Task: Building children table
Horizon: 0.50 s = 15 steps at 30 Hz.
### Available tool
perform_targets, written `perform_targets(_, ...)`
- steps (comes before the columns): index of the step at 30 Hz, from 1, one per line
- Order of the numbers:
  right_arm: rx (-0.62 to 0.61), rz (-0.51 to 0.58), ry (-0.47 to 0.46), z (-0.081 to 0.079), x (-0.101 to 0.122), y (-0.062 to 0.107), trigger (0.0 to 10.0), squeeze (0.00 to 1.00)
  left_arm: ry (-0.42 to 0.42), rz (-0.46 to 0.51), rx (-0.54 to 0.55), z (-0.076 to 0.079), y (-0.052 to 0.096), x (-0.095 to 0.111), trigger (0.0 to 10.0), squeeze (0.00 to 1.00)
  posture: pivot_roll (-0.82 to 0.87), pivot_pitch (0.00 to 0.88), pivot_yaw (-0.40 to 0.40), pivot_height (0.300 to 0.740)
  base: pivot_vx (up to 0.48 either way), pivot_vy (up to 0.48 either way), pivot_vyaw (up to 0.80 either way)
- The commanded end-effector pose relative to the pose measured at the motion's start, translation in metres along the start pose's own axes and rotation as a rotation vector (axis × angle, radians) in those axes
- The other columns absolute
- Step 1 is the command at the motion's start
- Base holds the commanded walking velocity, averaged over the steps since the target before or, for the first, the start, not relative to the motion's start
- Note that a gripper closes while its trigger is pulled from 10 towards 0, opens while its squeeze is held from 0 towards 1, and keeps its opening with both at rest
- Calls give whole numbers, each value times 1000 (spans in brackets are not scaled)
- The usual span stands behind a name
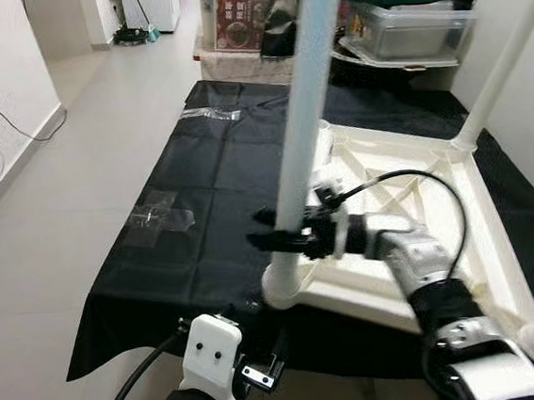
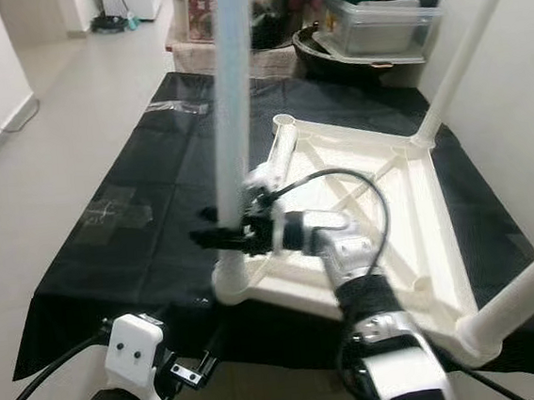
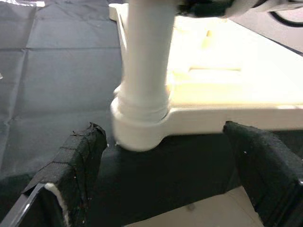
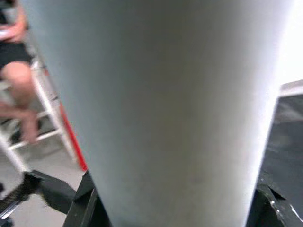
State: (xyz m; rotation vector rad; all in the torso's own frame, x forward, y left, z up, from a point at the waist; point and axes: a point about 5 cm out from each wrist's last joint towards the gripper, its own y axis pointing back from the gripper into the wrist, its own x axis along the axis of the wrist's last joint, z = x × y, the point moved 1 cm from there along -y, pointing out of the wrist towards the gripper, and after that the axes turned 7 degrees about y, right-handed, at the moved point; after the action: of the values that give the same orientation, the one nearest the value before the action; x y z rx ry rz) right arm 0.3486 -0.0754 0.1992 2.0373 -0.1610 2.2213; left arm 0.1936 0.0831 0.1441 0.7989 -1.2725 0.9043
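Right hand [image 1: 285,239] pinches smooth white cylindrical leg [image 1: 301,140], apparently seated in upturned plastic tabletop's [image 1: 500,263] round corner socket; left hand [image 3: 161,189] spread, over black sheet [image 1: 184,217].

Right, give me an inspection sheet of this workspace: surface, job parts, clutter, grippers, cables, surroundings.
Surface: black sheet spread over a table, with clear tape patches.
Job's things: white tabletop lying upside down on the sheet; near leg upright in its corner socket; two more legs standing at other corners; one socket at the far corner looks empty.
Clutter: nothing seen on the sheet beyond the tape.
Grippers: right gripper shut on the near leg, low down; left gripper open, low in front of that corner, touching nothing.
Cables: black cable looping over the right arm; a wall cable at the far left.
Surroundings: storage boxes and a green-lidded pot beyond the sheet; a seated person's legs in the right wrist view.
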Motion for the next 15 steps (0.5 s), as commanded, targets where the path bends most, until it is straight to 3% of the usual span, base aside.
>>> perform_targets(1,24,-6,-43,-4,-8,-7,0,0,9,-18,-1,1,1,-4,10000,0,259,66,-135,740,0,0,0)
perform_targets(2,-43,-12,-42,0,-10,-9,0,0,9,-18,-1,2,1,-4,10000,0,259,61,-137,740,0,0,0)
perform_targets(6,-557,-80,6,32,-19,0,0,0,12,-18,-1,2,2,-4,10000,0,250,56,-139,740,0,0,0)
perform_targets(10,-626,-91,10,36,-20,4,0,0,13,-18,-1,2,2,-5,10000,0,250,56,-139,740,0,0,0)
perform_targets(11,-939,-112,-13,47,-24,29,0,0,14,-19,-2,2,2,-5,10000,0,237,47,-131,740,0,0,0)
perform_targets(12,-939,-112,-13,47,-24,29,0,0,14,-19,-2,2,2,-5,10000,0,237,47,-131,740,0,0,0)
perform_targets(13,-1220,-143,5,48,-26,59,0,0,16,-20,-5,2,1,-6,10000,0,233,42,-128,740,0,0,0)
perform_targets(15,-1220,-143,5,48,-26,59,0,0,16,-20,-5,2,1,-6,10000,0,233,42,-128,740,0,0,0)
